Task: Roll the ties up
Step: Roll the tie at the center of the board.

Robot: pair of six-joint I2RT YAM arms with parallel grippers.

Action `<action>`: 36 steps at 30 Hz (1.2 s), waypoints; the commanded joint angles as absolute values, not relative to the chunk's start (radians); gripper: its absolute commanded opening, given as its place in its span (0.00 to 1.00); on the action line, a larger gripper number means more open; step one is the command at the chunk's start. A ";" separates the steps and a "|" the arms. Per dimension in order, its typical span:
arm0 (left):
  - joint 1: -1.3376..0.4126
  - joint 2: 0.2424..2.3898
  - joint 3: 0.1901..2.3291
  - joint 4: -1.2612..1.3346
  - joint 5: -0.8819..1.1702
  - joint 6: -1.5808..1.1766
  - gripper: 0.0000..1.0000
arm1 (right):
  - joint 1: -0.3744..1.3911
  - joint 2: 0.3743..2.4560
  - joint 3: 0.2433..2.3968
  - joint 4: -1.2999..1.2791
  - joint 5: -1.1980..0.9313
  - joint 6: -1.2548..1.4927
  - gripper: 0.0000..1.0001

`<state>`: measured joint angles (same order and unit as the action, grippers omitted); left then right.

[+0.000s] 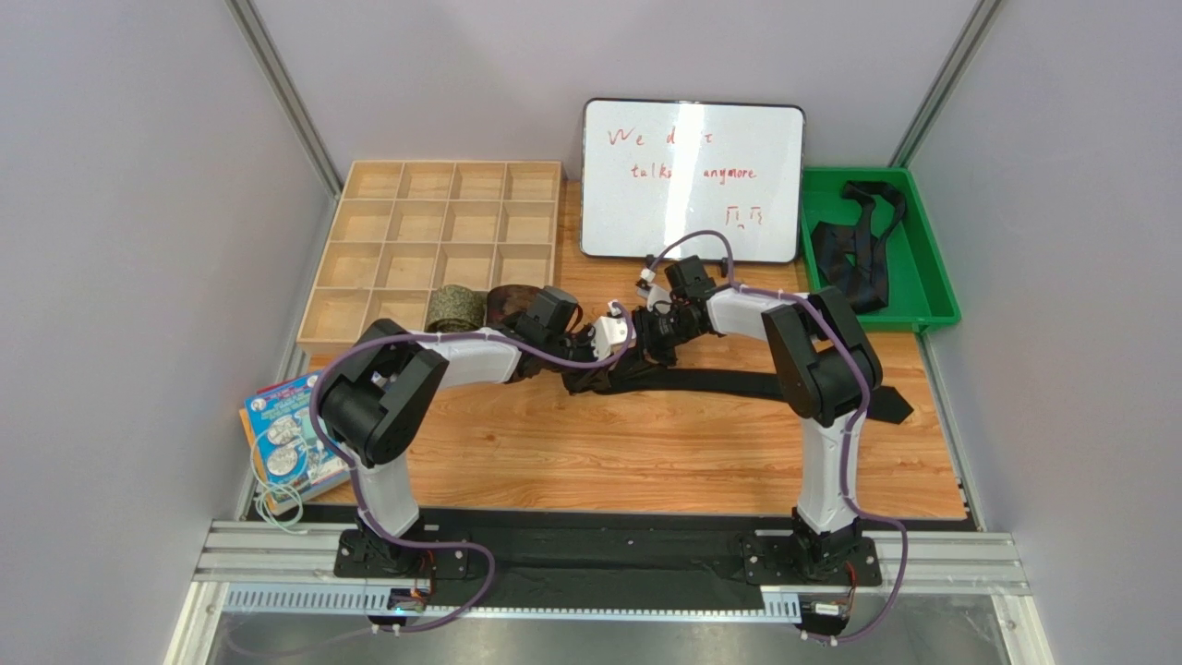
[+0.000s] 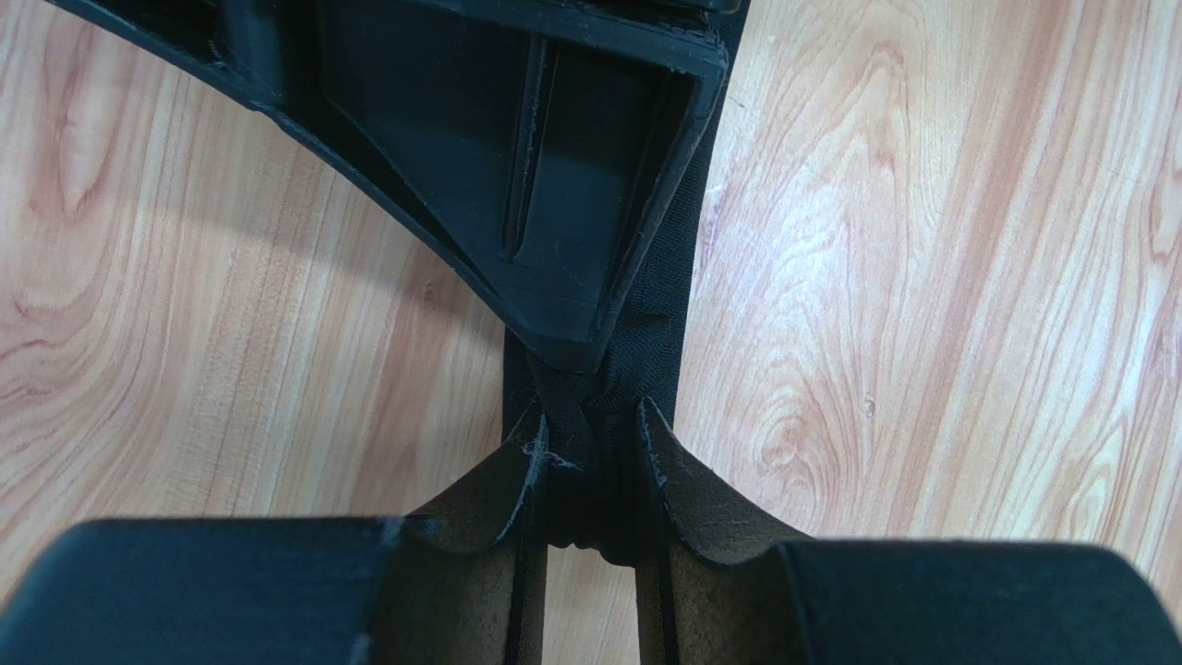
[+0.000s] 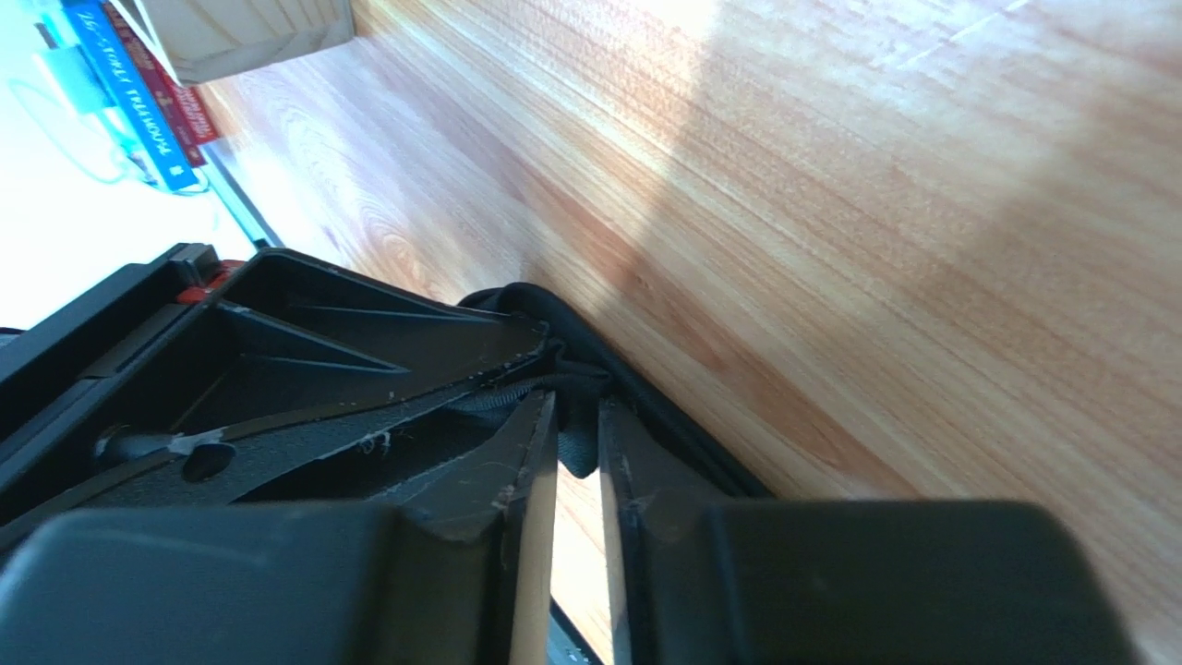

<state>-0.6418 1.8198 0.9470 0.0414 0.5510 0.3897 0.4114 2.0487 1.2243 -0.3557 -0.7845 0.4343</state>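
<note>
Where the two arms meet at the centre of the top view, a black tie (image 1: 777, 385) lies flat across the wooden table (image 1: 624, 464), running from the grippers toward the right edge of the frame. The left gripper (image 2: 590, 446) has its jaws drawn close together on the tie's bunched end, with dark cloth pinched between the tips. The right gripper (image 3: 576, 416) faces it from the other side, its jaws at a narrow gap with the same folded end caught between their tips.

At the lower right corner of the wooden tray (image 1: 416, 222), left of centre, sit an olive-green coil (image 1: 455, 308) and a reddish-brown coil (image 1: 511, 298), side by side. Loose black ties (image 1: 853, 250) lie heaped in the green bin (image 1: 916, 298) at upper right. A whiteboard (image 1: 691, 139) stands at top centre.
</note>
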 commanded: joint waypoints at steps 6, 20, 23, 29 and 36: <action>-0.641 1.813 0.934 0.043 0.535 0.374 0.52 | 0.419 2.114 1.287 -0.486 -0.661 0.341 0.00; -0.597 1.738 0.758 0.337 0.546 0.290 0.69 | 0.419 2.146 1.310 -0.561 -0.580 0.298 0.00; -0.597 1.717 0.729 0.399 0.534 0.298 0.59 | 0.419 2.157 1.319 -0.569 -0.581 0.290 0.00; -0.606 1.677 0.721 0.440 0.603 0.339 0.53 | 0.419 2.167 1.335 -0.578 -0.583 0.284 0.00; -0.638 1.718 0.758 0.442 0.600 0.354 0.50 | 0.417 2.171 1.339 -0.577 -0.589 0.285 0.00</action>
<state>-0.6220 1.7153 0.7155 0.3935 0.5594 0.3244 0.4156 2.1082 1.3476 -0.5453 -0.7418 0.3412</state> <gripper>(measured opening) 0.521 0.009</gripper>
